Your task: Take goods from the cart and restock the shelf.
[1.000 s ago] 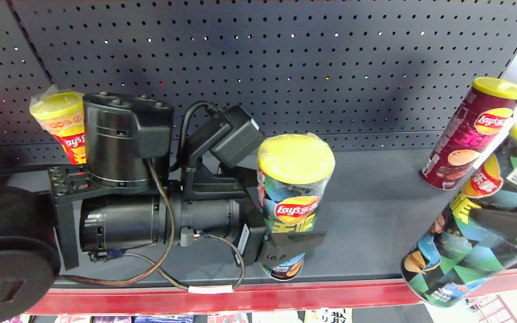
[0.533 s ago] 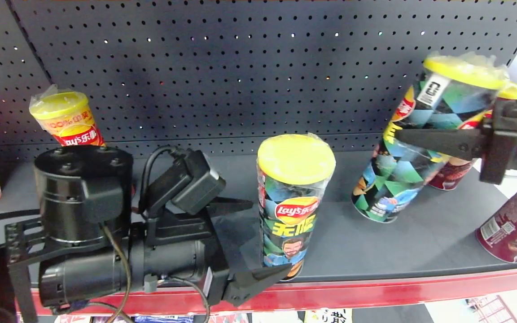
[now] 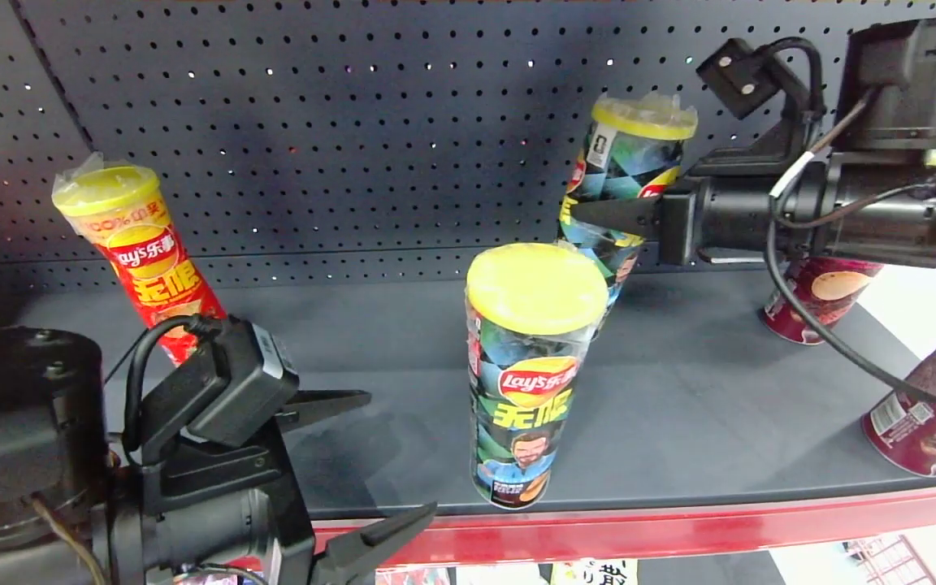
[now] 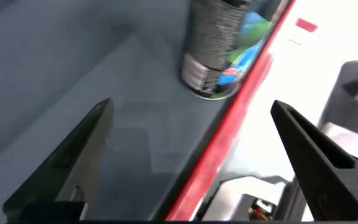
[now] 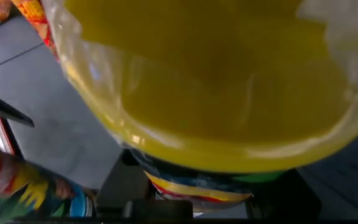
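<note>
Dark pegboard (image 3: 354,122) backs a grey shelf (image 3: 679,406) where one blue-green chip canister (image 3: 526,382) stands upright near the red front lip. The left claw (image 3: 401,452) is spread wide near it, not touching. Toward the back, the right claw (image 3: 608,213) pinches a second blue-green canister (image 3: 629,166), tilted. Its base is hidden, so contact with the shelf is unclear, and a red canister (image 3: 143,260) stands upright at left.
</note>
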You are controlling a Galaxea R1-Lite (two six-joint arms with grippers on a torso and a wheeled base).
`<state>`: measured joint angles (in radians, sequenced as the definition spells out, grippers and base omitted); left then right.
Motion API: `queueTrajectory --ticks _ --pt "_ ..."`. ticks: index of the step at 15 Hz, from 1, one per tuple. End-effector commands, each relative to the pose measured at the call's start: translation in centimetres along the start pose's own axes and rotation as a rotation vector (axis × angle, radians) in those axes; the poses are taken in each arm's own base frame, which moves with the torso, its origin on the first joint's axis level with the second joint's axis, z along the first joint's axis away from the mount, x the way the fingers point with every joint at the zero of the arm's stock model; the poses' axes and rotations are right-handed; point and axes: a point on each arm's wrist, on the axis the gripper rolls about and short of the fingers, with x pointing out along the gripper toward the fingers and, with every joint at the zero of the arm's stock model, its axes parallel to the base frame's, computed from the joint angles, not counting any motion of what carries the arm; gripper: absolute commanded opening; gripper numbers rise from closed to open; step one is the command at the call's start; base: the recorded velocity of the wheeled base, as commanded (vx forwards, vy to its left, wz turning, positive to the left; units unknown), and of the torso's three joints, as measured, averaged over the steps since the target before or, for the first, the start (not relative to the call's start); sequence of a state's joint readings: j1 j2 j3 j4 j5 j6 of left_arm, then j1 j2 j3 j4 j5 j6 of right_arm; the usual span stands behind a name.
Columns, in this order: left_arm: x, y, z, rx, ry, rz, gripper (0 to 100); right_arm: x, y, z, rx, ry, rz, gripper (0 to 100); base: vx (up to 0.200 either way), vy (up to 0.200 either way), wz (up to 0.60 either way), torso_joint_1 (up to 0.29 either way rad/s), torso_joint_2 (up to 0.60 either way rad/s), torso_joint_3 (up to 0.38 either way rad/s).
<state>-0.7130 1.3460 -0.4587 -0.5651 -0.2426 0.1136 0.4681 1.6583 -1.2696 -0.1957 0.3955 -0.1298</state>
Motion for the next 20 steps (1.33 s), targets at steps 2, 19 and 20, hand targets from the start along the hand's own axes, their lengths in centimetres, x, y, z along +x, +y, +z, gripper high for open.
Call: queueTrajectory --ticks 2,19,20 --pt "-0.8 0.1 0.0 -0.002 -0.019 0.012 100 3.3 -0.7 -1.6 0.008 0.051 0.022 0 0.0 0.0 0.0 0.0 0.0 0.0" --pt "-2.6 1.5 -0.7 -0.033 -0.028 0.121 100 3.8 -0.8 -1.7 -0.002 0.056 0.026 0 0.0 0.0 0.0 0.0 0.0 0.0" --pt "-2.5 1.5 -0.8 -0.035 -0.024 0.12 100 3.6 -0.7 -1.6 -0.004 0.052 0.027 0 0.0 0.0 0.0 0.0 0.0 0.0"
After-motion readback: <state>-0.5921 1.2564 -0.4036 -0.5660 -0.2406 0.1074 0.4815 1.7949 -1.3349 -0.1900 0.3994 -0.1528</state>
